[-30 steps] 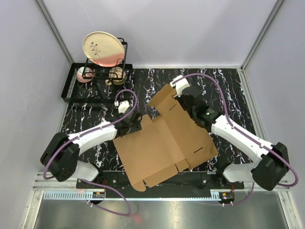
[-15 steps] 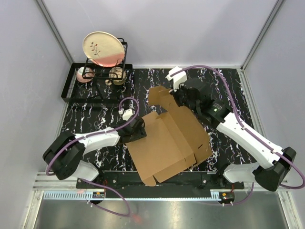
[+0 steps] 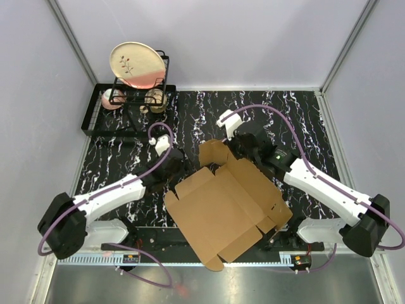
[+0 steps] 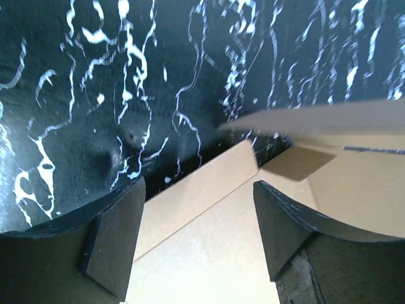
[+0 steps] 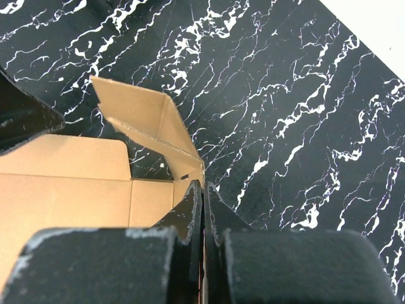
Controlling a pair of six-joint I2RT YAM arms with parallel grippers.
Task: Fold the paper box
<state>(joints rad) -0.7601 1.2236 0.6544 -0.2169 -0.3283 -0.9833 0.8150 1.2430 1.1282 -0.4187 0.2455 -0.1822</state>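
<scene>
Between the two grippers, the box (image 3: 224, 212) lies opened out on the table (image 3: 297, 120).
Left arm (image 3: 114, 193) stretches low from its base toward the box's left corner, wrist tipped down; the left gripper (image 3: 174, 172) hangs there with jaws spread wide, a flat panel's edge showing in the gap between its fingers (image 4: 117, 240), and whether they touch it cannot be told. Right arm (image 3: 323, 183) reaches across beside the box's right edge to its far corner, where the right gripper (image 3: 235, 151) has its jaws pressed together on the lower corner of a raised flap (image 5: 142, 117). That flap stands up just ahead of the fingertips, folded at an angle over bare table.
</scene>
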